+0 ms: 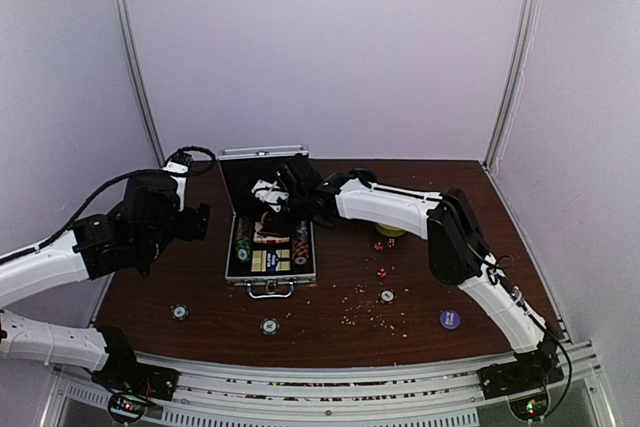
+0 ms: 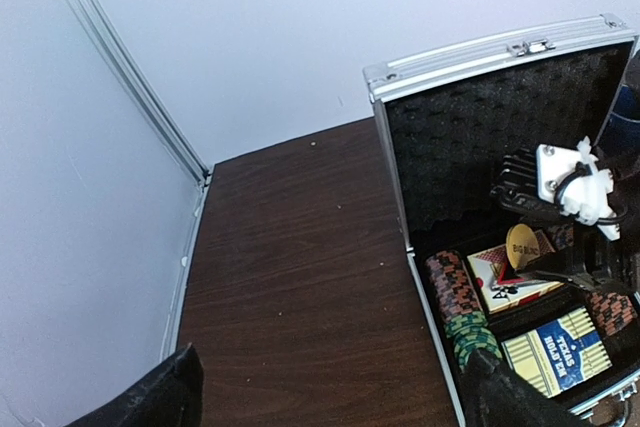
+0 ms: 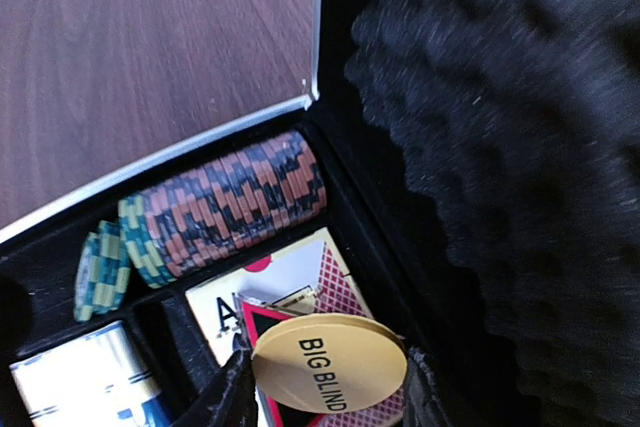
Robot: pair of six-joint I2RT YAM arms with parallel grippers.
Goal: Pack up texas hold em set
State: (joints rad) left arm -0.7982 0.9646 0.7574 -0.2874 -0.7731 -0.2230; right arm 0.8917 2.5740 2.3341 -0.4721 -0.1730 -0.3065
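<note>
The right claw is half closed, pinching a round tan disc printed BIG BLIND by its edges. It hangs inside the open silver case, close in front of the upright foam-lined lid.

Directly below this claw lies the red card box. Beyond it, a row of brown poker chips stands on edge beside a shorter green stack. The blue card box sits on the handle side of the claw.

The left claw is spread wide and holds nothing. It hovers over the bare bench, with the case off to its right.

Outside the case, well away from both claws, loose chips and small red dice lie on the bench.

The step in hand looks like stowing the disc. It would go best by lowering the disc until it nearly touches the red box, tilting it flat, and only then easing the fingers apart so it cannot roll. The wrist should stay off the foam lid to avoid tipping it shut. The left claw is best kept clear.
</note>
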